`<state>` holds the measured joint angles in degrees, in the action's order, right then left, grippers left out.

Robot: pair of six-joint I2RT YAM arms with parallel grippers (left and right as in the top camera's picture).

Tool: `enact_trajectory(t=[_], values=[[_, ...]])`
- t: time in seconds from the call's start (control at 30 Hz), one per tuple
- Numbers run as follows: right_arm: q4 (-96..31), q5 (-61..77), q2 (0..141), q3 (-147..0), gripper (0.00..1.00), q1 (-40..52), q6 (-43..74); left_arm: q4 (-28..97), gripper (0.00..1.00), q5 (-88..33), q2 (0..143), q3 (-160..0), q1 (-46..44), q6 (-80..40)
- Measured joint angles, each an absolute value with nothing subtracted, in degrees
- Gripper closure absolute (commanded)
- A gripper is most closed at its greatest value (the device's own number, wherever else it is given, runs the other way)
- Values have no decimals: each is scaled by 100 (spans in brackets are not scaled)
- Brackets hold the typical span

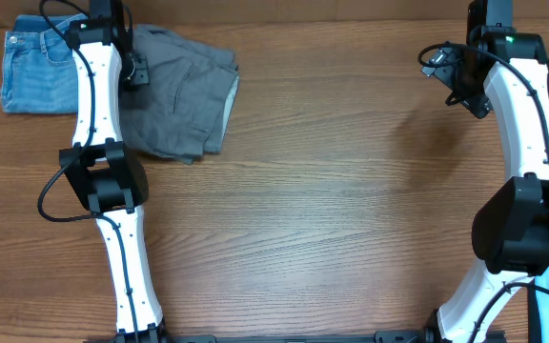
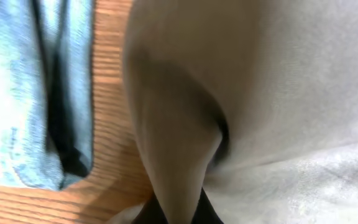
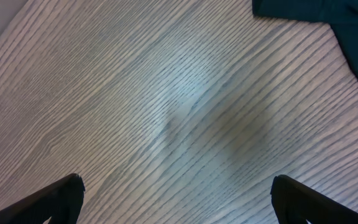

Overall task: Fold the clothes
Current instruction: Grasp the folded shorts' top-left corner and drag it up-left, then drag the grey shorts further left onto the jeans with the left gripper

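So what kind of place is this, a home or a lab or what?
Most likely a robot test bench, not a home: a white left arm and right arm stand at a wood-grain table, with grey shorts and folded blue jeans laid out. The room itself is out of view.

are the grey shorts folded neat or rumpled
Rumpled, not neatly folded: overhead, the grey shorts lie in an uneven heap with crooked edges, and the left gripper pinches a ridge of fabric.

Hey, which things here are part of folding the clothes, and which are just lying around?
In the job:
grey shorts
left gripper, pinching them

Lying about:
blue jeans, already folded
dark teal cloth
right gripper, open, holding nothing
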<state>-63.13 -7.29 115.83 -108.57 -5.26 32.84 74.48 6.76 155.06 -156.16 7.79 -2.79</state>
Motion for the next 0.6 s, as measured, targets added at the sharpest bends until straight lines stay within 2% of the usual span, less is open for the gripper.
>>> enact_trajectory(t=[0.6], values=[[-6313,-729,11583,-10857,0,-526,3280,6960,96,1232,15520,-16427,1118,-869]])
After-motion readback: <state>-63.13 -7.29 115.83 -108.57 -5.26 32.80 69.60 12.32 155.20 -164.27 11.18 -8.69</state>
